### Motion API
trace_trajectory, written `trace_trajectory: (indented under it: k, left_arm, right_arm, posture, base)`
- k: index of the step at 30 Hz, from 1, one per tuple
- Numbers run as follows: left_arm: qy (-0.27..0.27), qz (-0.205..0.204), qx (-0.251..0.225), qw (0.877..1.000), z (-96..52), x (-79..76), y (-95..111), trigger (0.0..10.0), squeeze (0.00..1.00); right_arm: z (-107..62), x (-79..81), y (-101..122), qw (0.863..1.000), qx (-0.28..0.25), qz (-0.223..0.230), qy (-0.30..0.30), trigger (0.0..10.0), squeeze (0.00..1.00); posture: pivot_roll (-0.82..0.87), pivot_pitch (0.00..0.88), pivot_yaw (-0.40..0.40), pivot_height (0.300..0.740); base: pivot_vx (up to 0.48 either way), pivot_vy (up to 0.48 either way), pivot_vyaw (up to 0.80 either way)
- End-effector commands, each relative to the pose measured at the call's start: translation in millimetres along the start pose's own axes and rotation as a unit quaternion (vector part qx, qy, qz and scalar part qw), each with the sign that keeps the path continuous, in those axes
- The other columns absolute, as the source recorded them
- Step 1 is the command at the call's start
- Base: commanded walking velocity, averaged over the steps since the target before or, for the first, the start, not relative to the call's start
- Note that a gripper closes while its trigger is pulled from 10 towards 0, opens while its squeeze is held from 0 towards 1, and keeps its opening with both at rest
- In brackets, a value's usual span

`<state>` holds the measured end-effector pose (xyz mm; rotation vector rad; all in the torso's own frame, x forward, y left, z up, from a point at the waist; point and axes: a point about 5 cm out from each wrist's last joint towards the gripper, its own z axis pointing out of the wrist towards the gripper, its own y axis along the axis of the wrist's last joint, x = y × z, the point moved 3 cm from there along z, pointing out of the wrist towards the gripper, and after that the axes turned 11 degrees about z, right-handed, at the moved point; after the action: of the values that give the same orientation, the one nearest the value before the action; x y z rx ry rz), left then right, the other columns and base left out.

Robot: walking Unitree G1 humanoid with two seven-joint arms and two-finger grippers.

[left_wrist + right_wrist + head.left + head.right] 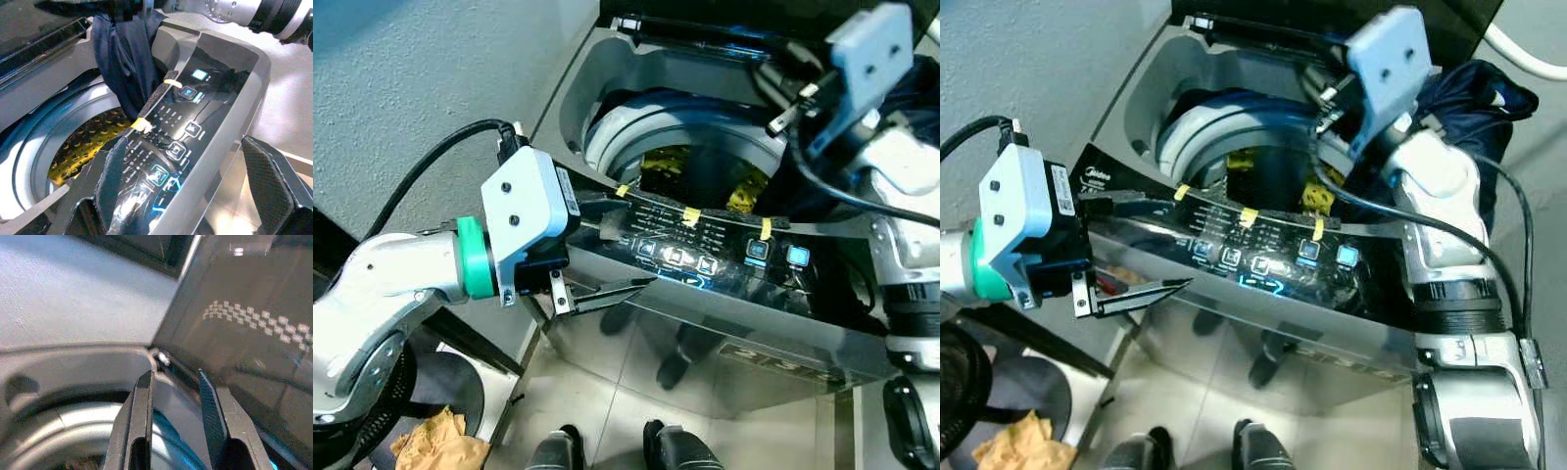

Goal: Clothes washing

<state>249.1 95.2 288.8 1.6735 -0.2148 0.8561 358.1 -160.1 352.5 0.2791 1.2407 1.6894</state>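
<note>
Two claws at the washer (724, 323): left claw (195, 181) spread wide astride the control panel (186, 112). Right claw (173, 396) narrowly parted, empty, above the drum (705, 171). Judged step: programme selection; next needs one fingertip on a button.

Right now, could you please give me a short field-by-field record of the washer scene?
Washing machine: top-loader, lid up
Drum: yellow item inside
Control panel: buttons lit
Dark garment: hanging over drum opening
Left gripper: open, straddling panel's front edge
Right gripper: open, above the tub's rear rim
</note>
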Motion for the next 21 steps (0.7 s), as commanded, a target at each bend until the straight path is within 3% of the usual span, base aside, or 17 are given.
trace_trajectory:
  k: [1,12,13,14,16,17,19,20,21]
  left_arm:
    - [-0.006,-0.001,0.0,1.0,1.5,-2.5,-1.0,10.0,0.0]
    - [0.03,0.007,-0.006,1.0,1.2,8.1,2.5,10.0,0.0]
    - [0.068,0.012,-0.008,0.998,1.4,18.8,3.2,10.0,0.0]
    - [0.068,0.012,-0.008,0.998,1.4,18.8,3.2,10.0,0.0]
    - [0.181,0.017,-0.015,0.983,-2.3,49.8,5.6,10.0,0.0]
    - [0.181,0.017,-0.015,0.983,-2.3,49.8,5.6,10.0,0.0]
    - [0.267,0.021,-0.02,0.963,-9.0,73.5,7.4,10.0,0.0]
    - [0.267,0.021,-0.02,0.963,-9.0,73.5,7.4,10.0,0.0]
    - [0.296,0.032,-0.018,0.954,-11.7,82.0,7.6,10.0,0.0]
  right_arm:
    - [-3.1,4.1,0.2,1.0,-0.003,0.019,0.015,10.0,0.0]
    - [-10.7,6.1,-0.2,0.996,-0.021,0.084,0.005,10.0,0.0]
    - [-14.3,8.6,-1.5,0.991,-0.034,0.126,-0.011,10.0,0.0]
    - [-14.3,8.6,-1.5,0.991,-0.034,0.126,-0.011,10.0,0.0]
    - [-26.3,19.8,-5.1,0.977,-0.062,0.2,-0.052,10.0,0.0]
    - [-26.3,19.8,-5.1,0.977,-0.062,0.2,-0.052,10.0,0.0]
    - [-34.4,17.9,-2.8,0.958,-0.099,0.24,-0.125,10.0,0.0]
    - [-34.4,17.9,-2.8,0.958,-0.099,0.24,-0.125,10.0,0.0]
    - [-36.7,9.7,1.6,0.946,-0.123,0.241,-0.176,10.0,0.0]
  posture:
    - [0.0,0.136,0.068,0.74]
    - [0.01,0.127,0.056,0.74]
    - [0.01,0.126,0.054,0.74]
    - [0.01,0.126,0.054,0.74]
    - [0.01,0.121,0.046,0.74]
    - [0.01,0.121,0.046,0.74]
    - [0.01,0.118,0.045,0.74]
    - [0.01,0.118,0.045,0.74]
    - [0.01,0.109,0.047,0.74]
  base:
    - [0.0,0.0,0.0]
    - [0.0,0.0,0.0]
    - [0.0,0.0,0.0]
    - [0.0,0.0,0.0]
    - [0.0,0.0,0.0]
    - [0.0,0.0,0.0]
    - [0.0,0.0,0.0]
    - [0.0,0.0,0.0]
    - [0.0,0.0,0.0]
